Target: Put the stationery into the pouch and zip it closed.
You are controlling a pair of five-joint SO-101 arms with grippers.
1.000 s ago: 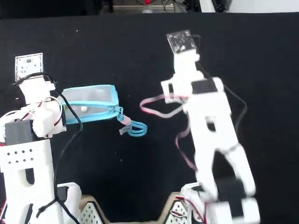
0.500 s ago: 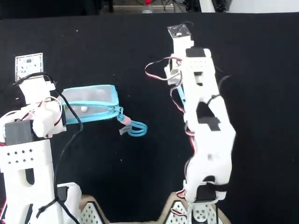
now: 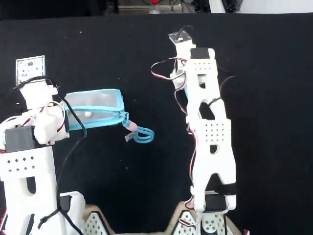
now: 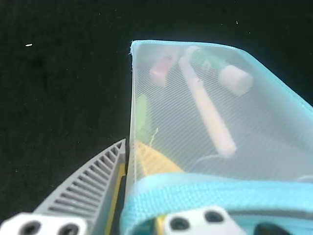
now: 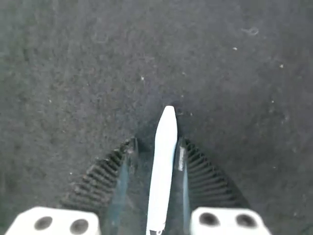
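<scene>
On the black table point(image 3: 264, 73), the left pincer point(image 4: 133, 152) clamps one end of the blue mesh pouch point(image 3: 95, 110), which holds stationery. Well apart, the right pincer point(image 5: 156, 143) is part open around a white pen point(image 5: 165, 132).

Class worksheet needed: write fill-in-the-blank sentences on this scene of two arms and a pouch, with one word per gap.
1. The right gripper is part open around a pen coloured ____.
2. The left gripper grips the pouch, whose edging is light ____.
3. The table surface is ____.
Missing words: white; blue; black.
</scene>
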